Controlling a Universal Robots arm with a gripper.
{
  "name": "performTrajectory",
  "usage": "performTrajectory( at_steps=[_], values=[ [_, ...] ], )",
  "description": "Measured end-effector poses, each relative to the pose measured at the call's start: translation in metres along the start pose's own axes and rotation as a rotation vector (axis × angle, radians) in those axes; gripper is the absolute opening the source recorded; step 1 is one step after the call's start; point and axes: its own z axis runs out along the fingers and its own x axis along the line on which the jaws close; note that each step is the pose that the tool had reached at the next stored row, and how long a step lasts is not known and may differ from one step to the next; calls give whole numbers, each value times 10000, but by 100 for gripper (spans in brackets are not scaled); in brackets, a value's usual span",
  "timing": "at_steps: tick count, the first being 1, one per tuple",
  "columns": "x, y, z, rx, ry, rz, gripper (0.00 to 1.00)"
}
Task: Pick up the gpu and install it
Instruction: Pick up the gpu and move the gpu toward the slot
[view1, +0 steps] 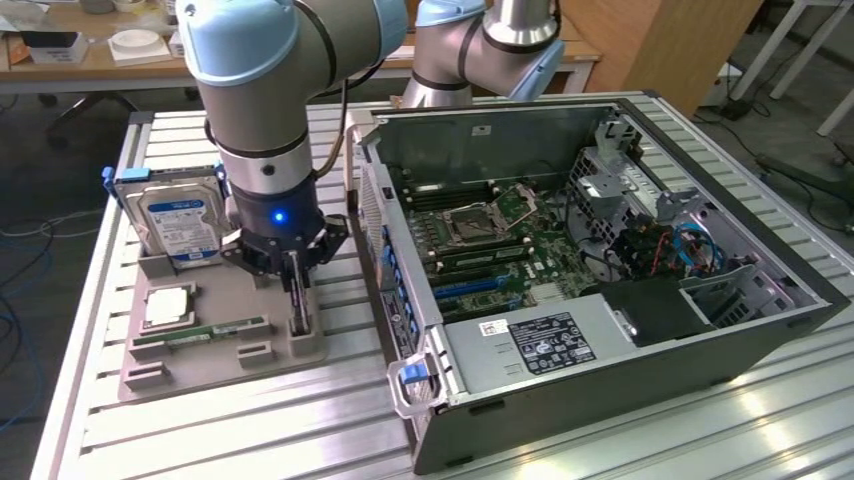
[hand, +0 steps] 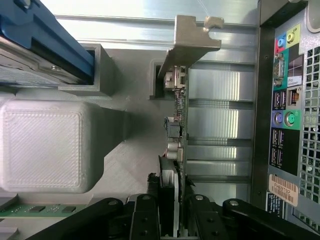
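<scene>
gpu (hand: 181, 115), hard drive (hand: 40, 45) cut off by edge.

— Where's the arm (view1: 267, 90)?
— Toward the exterior view's left. Its base (view1: 514, 30) stands at the far side, the big joint is up high, and the last link drops straight down.
— And the wrist (view1: 276, 215)?
— Upright, with a small blue light on its near face.
— The gripper (view1: 298, 300)?
— Low, pointing straight down.
</scene>
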Motion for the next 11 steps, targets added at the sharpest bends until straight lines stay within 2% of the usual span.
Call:
performTrajectory(
  at_steps=[1,11],
  values=[
    [0,0,0,0,0,0,27],
    [0,0,0,0,0,0,27]
  ],
)
